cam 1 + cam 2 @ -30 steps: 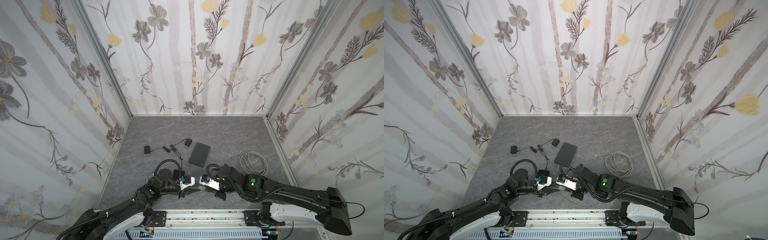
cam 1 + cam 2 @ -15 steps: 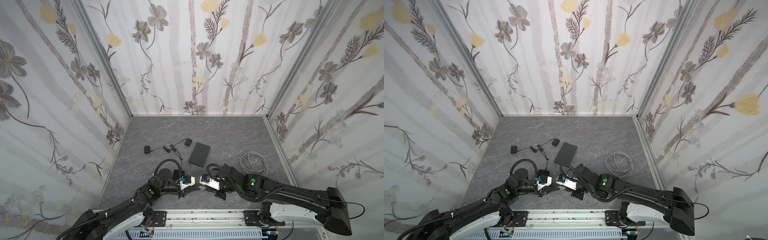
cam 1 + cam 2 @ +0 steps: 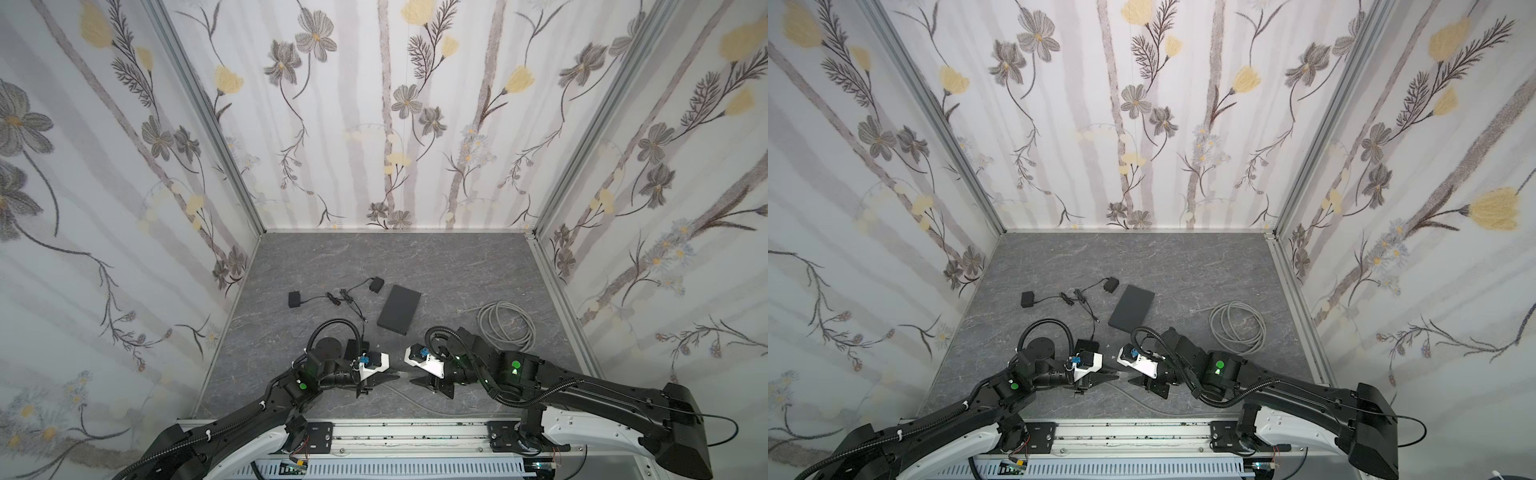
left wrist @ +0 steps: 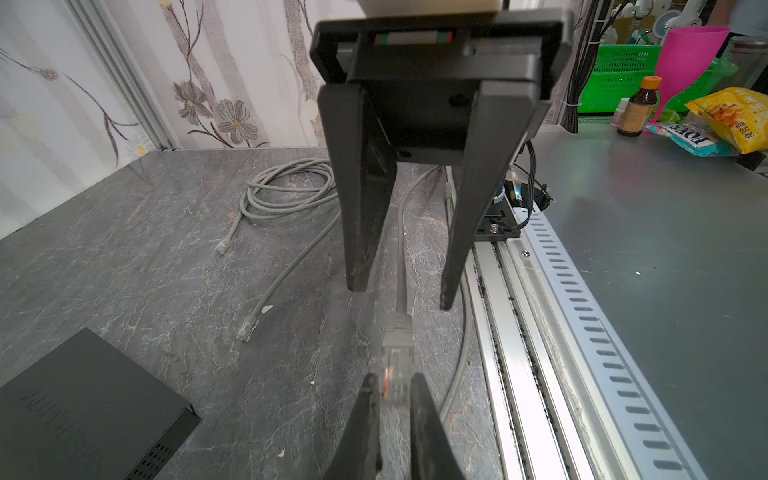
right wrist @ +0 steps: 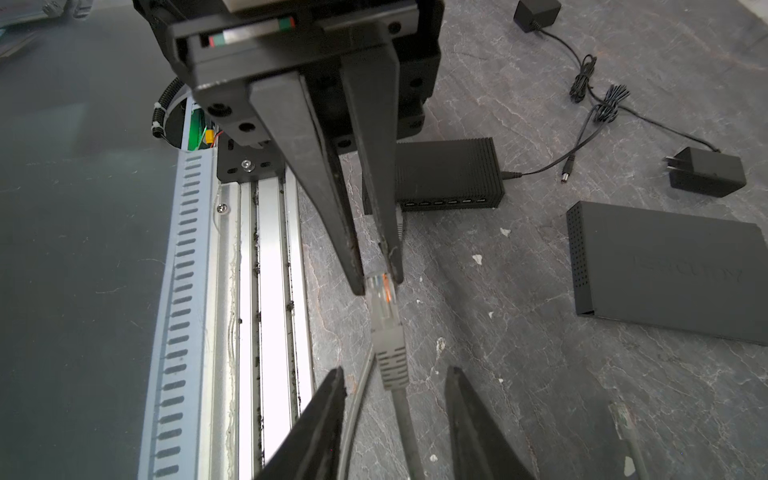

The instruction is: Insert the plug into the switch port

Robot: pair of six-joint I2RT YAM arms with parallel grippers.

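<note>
The left gripper (image 4: pixel 392 388) pinches the clear RJ45 plug (image 4: pixel 397 361) of a grey Ethernet cable (image 4: pixel 400 249) over the near middle of the tabletop (image 3: pixel 415 266). The right gripper (image 5: pixel 395 374) faces it, its fingers spread on either side of the cable's boot without touching. The black network switch (image 5: pixel 449 174) lies left and slightly farther, apart from the plug.

Three walls stand around a gray, stone-look floor (image 3: pixel 415 257). The back wall (image 3: pixel 374 124) at 12 o'clock, the left wall (image 3: pixel 104 187) at 9 o'clock and the right wall (image 3: pixel 665 166) at 3 o'clock are white with gray stripes and gray and yellow flowers. Shiny metal posts (image 3: pixel 208 116) run down the corners. A silver rail (image 3: pixel 407 432) lies at 6 o'clock. Outside, a gray table (image 4: pixel 665 291) holds a green basket (image 4: pixel 615 79) and a pink cup (image 4: pixel 690 54). The light is soft.
</note>
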